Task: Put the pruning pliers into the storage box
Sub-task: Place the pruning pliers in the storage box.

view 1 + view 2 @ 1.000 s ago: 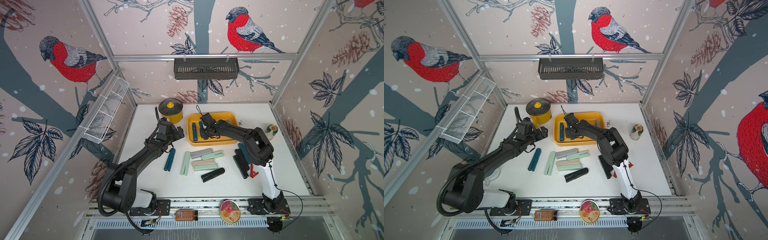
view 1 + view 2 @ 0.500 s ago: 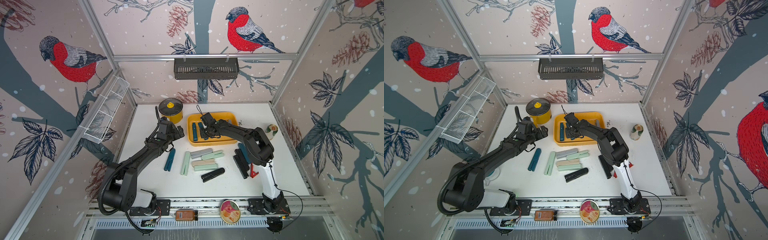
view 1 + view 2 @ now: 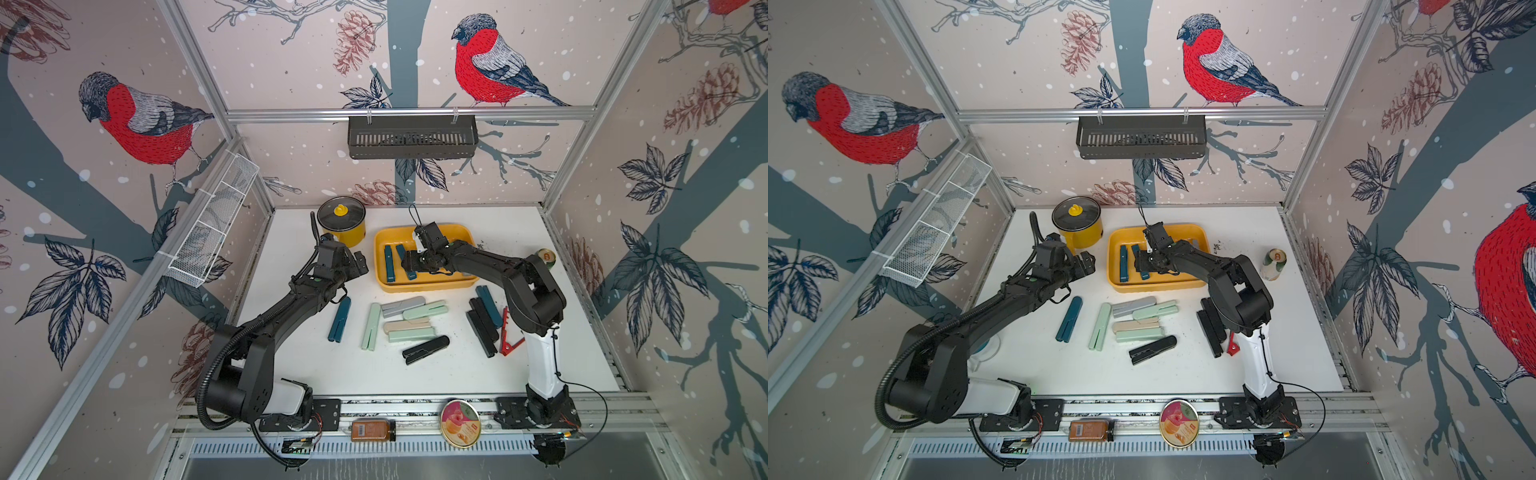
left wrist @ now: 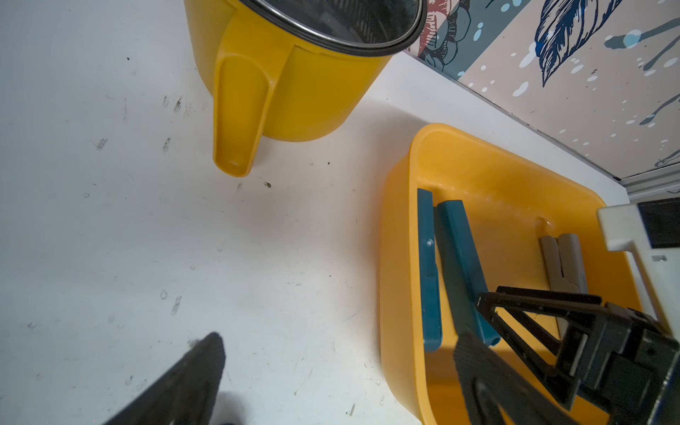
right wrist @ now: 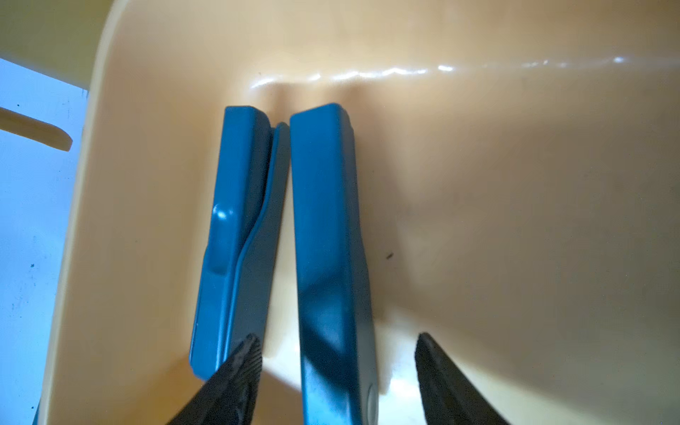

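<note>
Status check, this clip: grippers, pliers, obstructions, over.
Left gripper open, empty, beside storage box. Right gripper open astride teal pliers lying in box. Other pliers on table; nothing blocking.

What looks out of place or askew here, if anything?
One teal plier lies slanted in the storage box beside a straight one. A brown bottle and a round tin lie on the front rail, off the table.

bullfinch-print walls enclose a white tabletop.
</note>
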Available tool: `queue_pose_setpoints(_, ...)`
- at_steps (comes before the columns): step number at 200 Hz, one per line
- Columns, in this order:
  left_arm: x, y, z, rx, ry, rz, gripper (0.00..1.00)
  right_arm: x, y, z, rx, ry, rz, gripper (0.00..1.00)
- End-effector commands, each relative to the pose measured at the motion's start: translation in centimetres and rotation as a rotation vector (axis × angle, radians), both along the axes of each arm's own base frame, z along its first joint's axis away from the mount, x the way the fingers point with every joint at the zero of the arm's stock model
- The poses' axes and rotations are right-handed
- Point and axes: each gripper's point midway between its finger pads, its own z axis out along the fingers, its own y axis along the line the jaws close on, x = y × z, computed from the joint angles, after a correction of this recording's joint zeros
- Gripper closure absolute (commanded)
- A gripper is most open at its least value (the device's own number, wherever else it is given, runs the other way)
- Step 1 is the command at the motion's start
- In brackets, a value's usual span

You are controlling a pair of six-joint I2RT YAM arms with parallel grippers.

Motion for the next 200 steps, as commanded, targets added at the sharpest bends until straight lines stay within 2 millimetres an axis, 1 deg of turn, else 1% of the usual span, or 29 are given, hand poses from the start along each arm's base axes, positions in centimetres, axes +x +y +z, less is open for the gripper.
queue_pose_setpoints(1, 0.2, -0.1, 0.4, -0.006, -0.011, 0.000, 0.02, -0.3, 1.9, 0.5, 0.124, 0.009, 0.055, 0.24)
queue_pose_setpoints(18, 0.2, -0.1, 0.3, -0.008, -0.007, -0.002, 0.02, 0.0, 1.9, 0.0, 0.162, 0.022, 0.055, 0.18)
queue_pose_setpoints(25, 0.2, -0.2, 0.3, -0.009, -0.008, -0.004, 0.02, 0.0, 2.1, 0.1, 0.182, 0.019, 0.064, 0.16)
queue_pose_setpoints(50, 0.1, -0.1, 0.0, -0.007, -0.003, -0.001, 0.02, 0.0, 2.8, 0.7, 0.226, -0.001, 0.091, 0.13)
queue_pose_setpoints(75, 0.0, -0.1, 0.0, -0.008, -0.001, -0.002, 0.02, 0.0, 3.3, 1.0, 0.268, 0.007, 0.102, 0.12)
queue_pose_setpoints(101, 0.0, -0.1, 0.1, -0.007, -0.005, -0.002, 0.02, 0.0, 3.9, 0.8, 0.305, 0.018, 0.108, 0.11)
queue_pose_setpoints(137, -0.1, -0.1, 0.1, -0.004, -0.004, -0.004, 0.03, 0.5, 4.6, 0.6, 0.334, 0.024, 0.109, 0.10)
queue_pose_setpoints(156, -0.1, 0.0, 0.1, -0.004, -0.001, -0.003, 0.02, 1.1, 4.5, 0.3, 0.320, 0.021, 0.091, 0.08)
queue_pose_setpoints(176, -0.1, 0.0, 0.2, -0.004, -0.005, -0.004, 0.02, 1.7, 4.3, 0.1, 0.321, 0.017, 0.072, 0.00)
queue_pose_setpoints(200, -0.1, 0.0, 0.1, -0.003, -0.003, -0.004, 0.03, 2.3, 4.1, -0.4, 0.299, 0.019, 0.050, 0.00)
